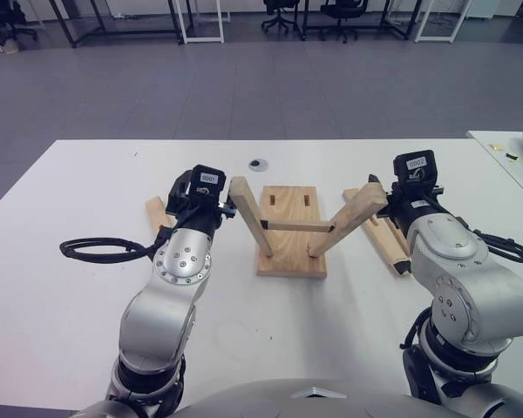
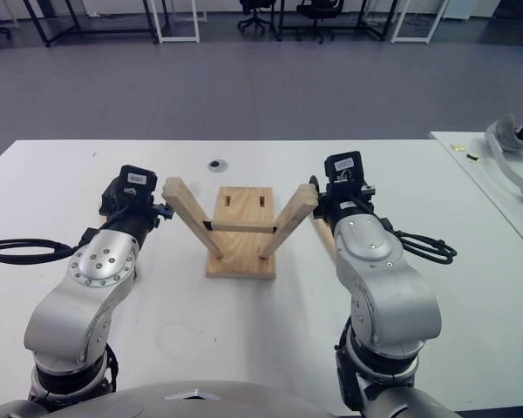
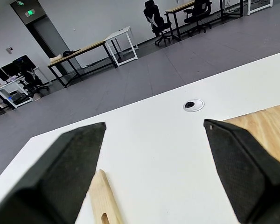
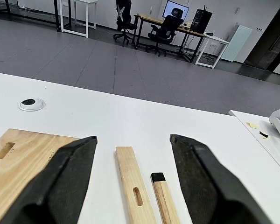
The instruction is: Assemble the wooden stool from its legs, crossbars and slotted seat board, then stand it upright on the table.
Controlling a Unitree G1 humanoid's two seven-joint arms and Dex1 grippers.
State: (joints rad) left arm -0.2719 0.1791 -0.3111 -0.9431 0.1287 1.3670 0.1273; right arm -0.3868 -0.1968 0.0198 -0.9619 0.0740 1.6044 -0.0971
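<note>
The left gripper (image 3: 155, 125) stands wide open, its two black textured fingers (image 3: 74, 158) spread apart over the white table (image 3: 158, 154) and gripping nothing. Close under it a loose pale wooden leg with an oval slot (image 3: 105, 203) lies flat on the table. In the head views this gripper sits just beside the upper end of the left slanted wooden leg (image 1: 251, 218) of the half-built frame. Whether the two touch cannot be told.

The right gripper (image 4: 133, 138) is likewise open and holds nothing. On the table ahead of it lie a second loose slotted wooden leg (image 4: 133, 191) and, just beside that, a thinner wooden bar with a black end (image 4: 164, 198). This gripper is next to the upper end of the right slanted wooden leg (image 1: 349, 222), and contact there cannot be judged either.

The two slanted legs lean apart in a V and are joined partway up by a thin wooden crossbar (image 1: 298, 226). Their lower ends rest on the near half of the flat rectangular wooden seat board (image 1: 288, 196). The board lies flat at the middle of the table between the two arms, with its two narrow slots towards the far edge. Beyond the board sits a small round grey grommet (image 1: 259, 164). A looped black cable (image 1: 100, 251) hangs in the air to the left of the left arm.
</note>
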